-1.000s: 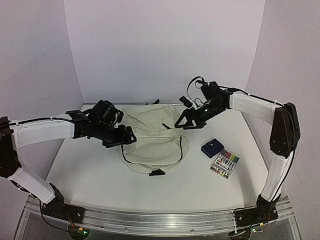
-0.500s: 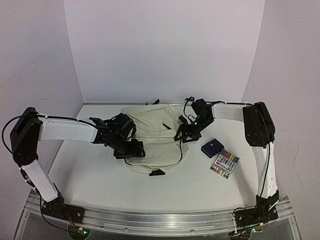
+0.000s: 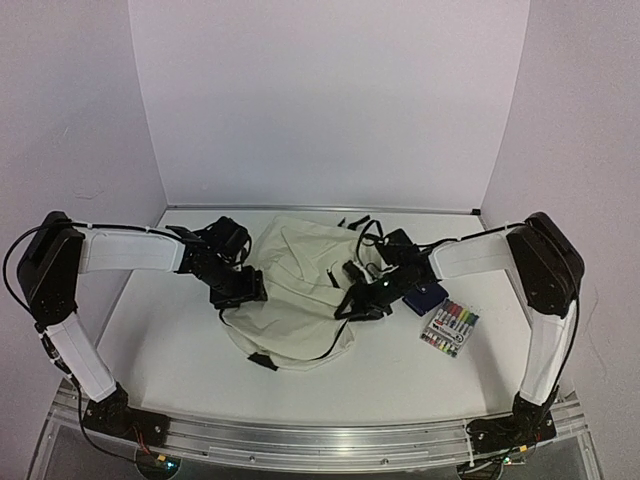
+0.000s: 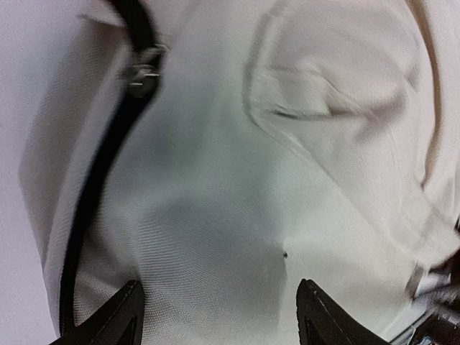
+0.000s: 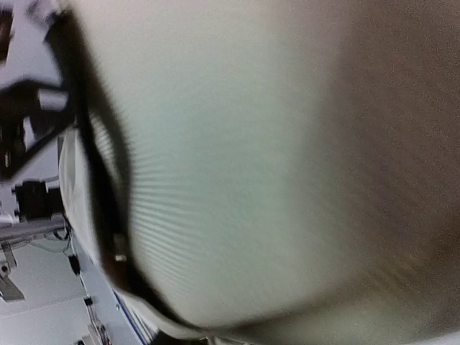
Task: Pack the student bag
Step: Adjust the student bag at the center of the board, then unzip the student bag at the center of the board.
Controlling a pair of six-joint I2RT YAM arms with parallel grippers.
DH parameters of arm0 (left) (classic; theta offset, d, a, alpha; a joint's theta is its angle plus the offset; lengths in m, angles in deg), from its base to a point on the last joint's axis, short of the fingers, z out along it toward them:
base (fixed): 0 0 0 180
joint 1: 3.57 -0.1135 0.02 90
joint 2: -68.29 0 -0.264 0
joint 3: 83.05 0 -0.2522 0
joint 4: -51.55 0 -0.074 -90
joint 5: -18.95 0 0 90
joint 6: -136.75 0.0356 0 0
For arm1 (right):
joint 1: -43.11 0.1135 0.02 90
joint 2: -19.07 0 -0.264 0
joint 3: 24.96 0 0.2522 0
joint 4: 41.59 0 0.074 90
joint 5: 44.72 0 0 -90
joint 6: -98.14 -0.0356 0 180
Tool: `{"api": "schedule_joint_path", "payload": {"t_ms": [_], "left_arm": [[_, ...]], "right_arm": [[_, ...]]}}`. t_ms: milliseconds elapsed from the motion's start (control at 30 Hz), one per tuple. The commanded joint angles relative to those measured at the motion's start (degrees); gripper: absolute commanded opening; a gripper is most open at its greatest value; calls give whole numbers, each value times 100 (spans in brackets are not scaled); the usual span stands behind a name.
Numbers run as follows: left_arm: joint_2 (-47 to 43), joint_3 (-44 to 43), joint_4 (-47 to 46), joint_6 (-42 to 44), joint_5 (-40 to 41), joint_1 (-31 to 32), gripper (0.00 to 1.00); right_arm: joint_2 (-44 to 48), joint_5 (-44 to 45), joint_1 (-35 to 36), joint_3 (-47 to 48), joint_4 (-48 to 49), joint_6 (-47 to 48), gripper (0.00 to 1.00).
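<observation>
At the centre of the counter [image 3: 170, 350] the student bag [image 3: 300, 280] lies flat and rumpled. It is a soft, light cloth shell that I judge will sag and fold rather than hold shape, so the black zipper trim [image 4: 100, 180] or a seam edge offers firmer purchase than the slack panel. At the bag's nine o'clock edge the left end effector [image 3: 238, 290] has its fingers [image 4: 115, 320] spread apart over the fabric, nothing pinched. At three o'clock the right end effector [image 3: 362, 300] presses in; whether it is open or clamped on cloth I cannot tell. A navy pouch [image 3: 428, 297] and a marker set [image 3: 451, 328] lie at four o'clock, the right arm partly over the pouch.
</observation>
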Motion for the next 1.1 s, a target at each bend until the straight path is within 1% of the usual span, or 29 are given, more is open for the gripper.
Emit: {"api": "schedule_joint_path", "payload": {"t_ms": [0, 67, 133, 200, 267, 367, 500, 600, 667, 733, 800, 933, 1000, 1067], "left_arm": [[68, -260, 64, 361, 56, -473, 72], [-57, -389, 206, 609, 199, -519, 72], [-373, -386, 132, 812, 36, -515, 72], [-700, -371, 18, 1032, -207, -437, 72], [-930, -430, -21, 1293, -256, -170, 71], [-1008, -602, -63, 1565, -267, 278, 71], [-717, -906, -233, 1725, -631, 604, 68], [-307, -1208, -250, 1806, -808, 748, 65], [-36, -1382, -260, 1856, -890, 856, 63], [215, -1558, -231, 1887, -953, 963, 61], [429, -1699, -178, 1880, -965, 1014, 59], [723, -1795, -214, 1831, -1006, 1070, 56], [859, -1874, -228, 1845, -1046, 1113, 55], [967, -1974, -209, 1853, -1068, 1151, 52]], "right_arm": [[692, -711, 826, -59, 117, 121, 57], [878, -828, 720, 101, 21, 133, 60], [1119, -749, 406, 146, -113, 195, 63], [1310, -568, 32, 87, -141, 153, 64], [1426, -446, -324, 7, -148, 68, 64], [1457, -185, -532, -88, -177, -33, 64], [1355, -56, -541, -144, -211, -102, 71], [1388, 216, -549, -133, -338, 39, 73], [1410, 111, -546, -154, -438, 43, 73], [1498, -62, -543, -322, -507, 54, 73], [1734, -101, -541, -779, -483, 221, 75], [2270, -74, -519, -1799, 424, -48, 83], [2340, -44, -484, -1914, 626, -135, 86], [2092, -81, -468, -1775, 630, -185, 88]]}}
